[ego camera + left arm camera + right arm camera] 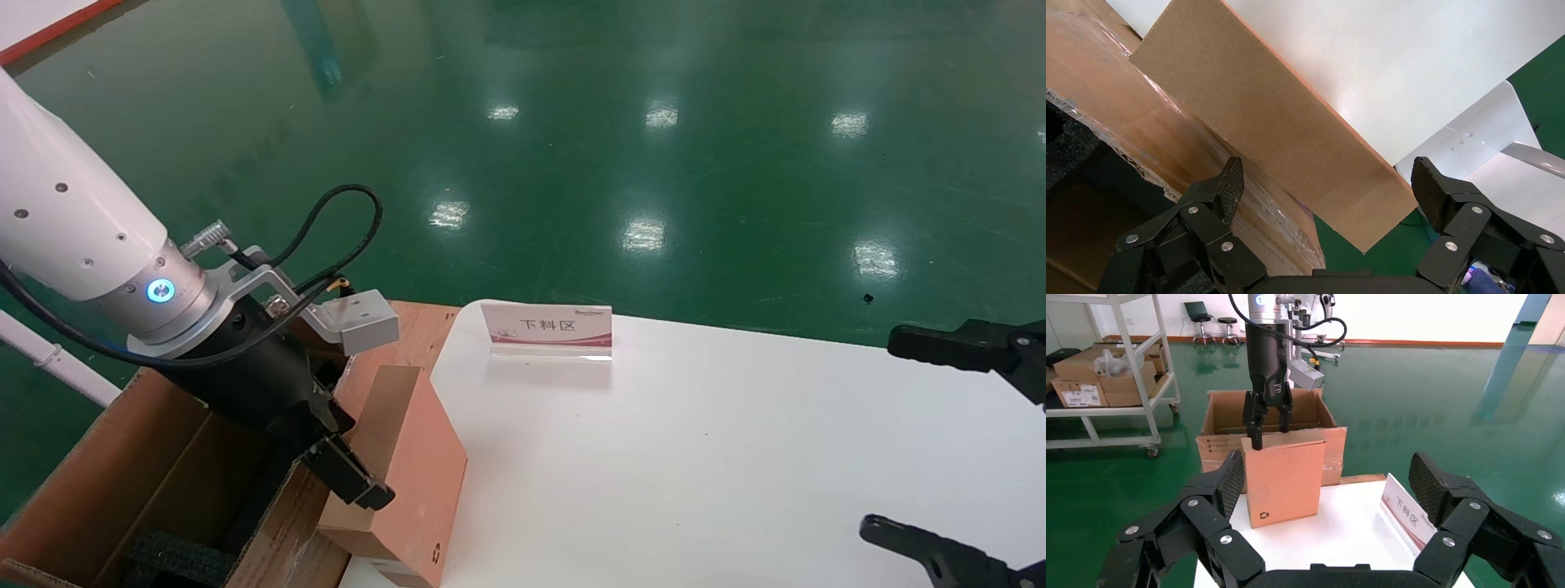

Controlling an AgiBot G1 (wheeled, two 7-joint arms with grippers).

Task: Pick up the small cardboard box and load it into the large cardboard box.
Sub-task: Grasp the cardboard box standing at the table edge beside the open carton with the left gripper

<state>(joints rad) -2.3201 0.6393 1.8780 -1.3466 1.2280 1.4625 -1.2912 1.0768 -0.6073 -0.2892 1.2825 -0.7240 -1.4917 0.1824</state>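
The small cardboard box [418,469] stands on end at the left edge of the white table [695,457], its recycling mark low on the face [1264,516] towards my right arm. My left gripper [359,483] is open right over its top edge, one finger [1256,436] on each side of it. In the left wrist view the small box [1260,122] lies between the spread pads [1231,182], with a clear gap on the left side only. The large cardboard box [122,465] stands open just left of the table, with a taped flap [1138,131] and black foam [176,559] inside. My right gripper [907,437] hangs open at the table's right end.
A small sign stand [549,328] with red-and-white lettering stands near the table's far edge. Green floor lies beyond. In the right wrist view, a white shelf cart [1107,373] with cartons stands behind the large box [1229,419].
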